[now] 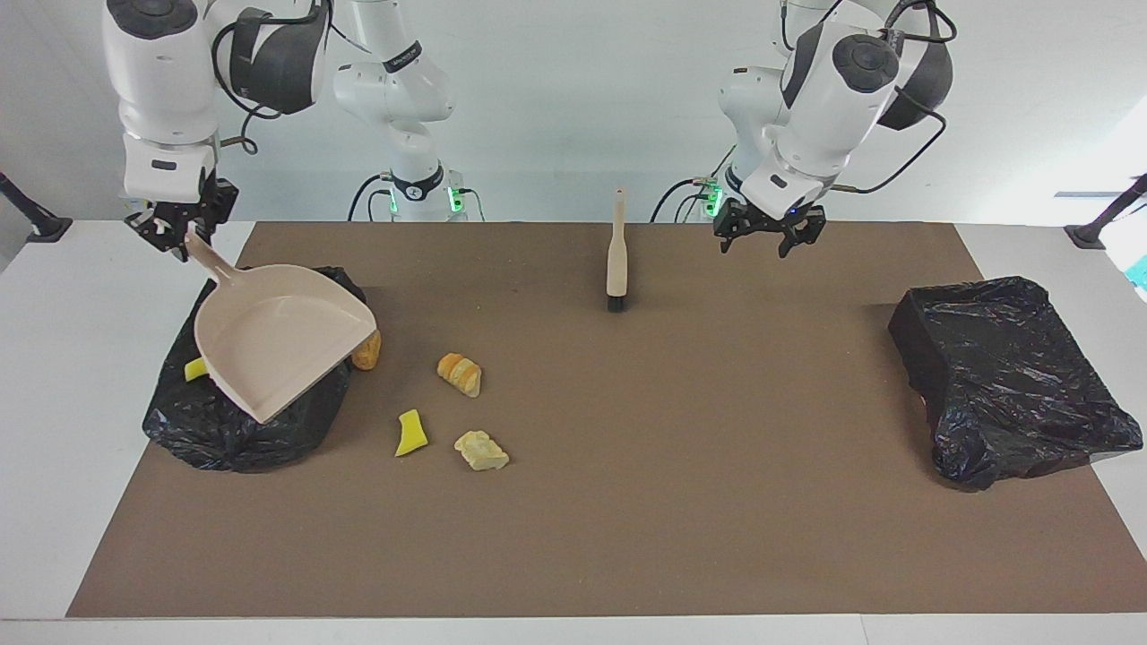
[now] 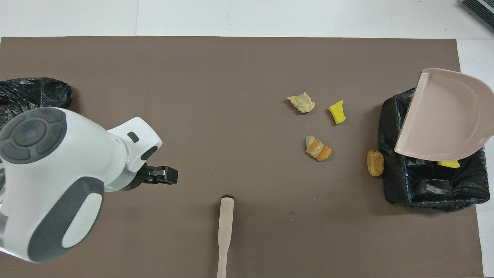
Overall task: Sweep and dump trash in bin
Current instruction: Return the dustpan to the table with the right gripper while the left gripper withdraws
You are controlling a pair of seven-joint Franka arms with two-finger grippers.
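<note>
Gripping the dustpan's handle, the right gripper (image 1: 176,235) hangs over the right arm's end of the table, fingers clenched on the upper end of the handle. The dustpan (image 1: 278,345) slants down from it, its mouth tipped over the bin (image 1: 235,430) lined with black plastic and covering most of the opening.

Of the trash, one yellow scrap (image 1: 194,368) shows in the bin at the pan's edge; in the overhead view a yellow piece (image 2: 448,164) also shows just under the pan's rim. Whatever else lies in the bin is hidden by the pan. A brown lump (image 1: 366,350) sits on the mat touching the bin's wall, partly covered by the pan's lip in the facing view. Three more scraps lie on the mat toward the middle of the table: a striped orange lump (image 1: 460,374), a yellow chunk (image 1: 410,434) and a pale lump (image 1: 481,451), the last two farther from the robots.

Well apart from all of these, the left gripper (image 1: 770,238) hangs with fingers spread and nothing between them, over the mat near the robots' edge. Beside it the brush (image 1: 616,260) lies on the mat, bristles pointing away from the robots; its handle end is cut off in the overhead view. A second bin (image 1: 1008,376) sits at the left arm's end, largely hidden by the left arm from overhead.
</note>
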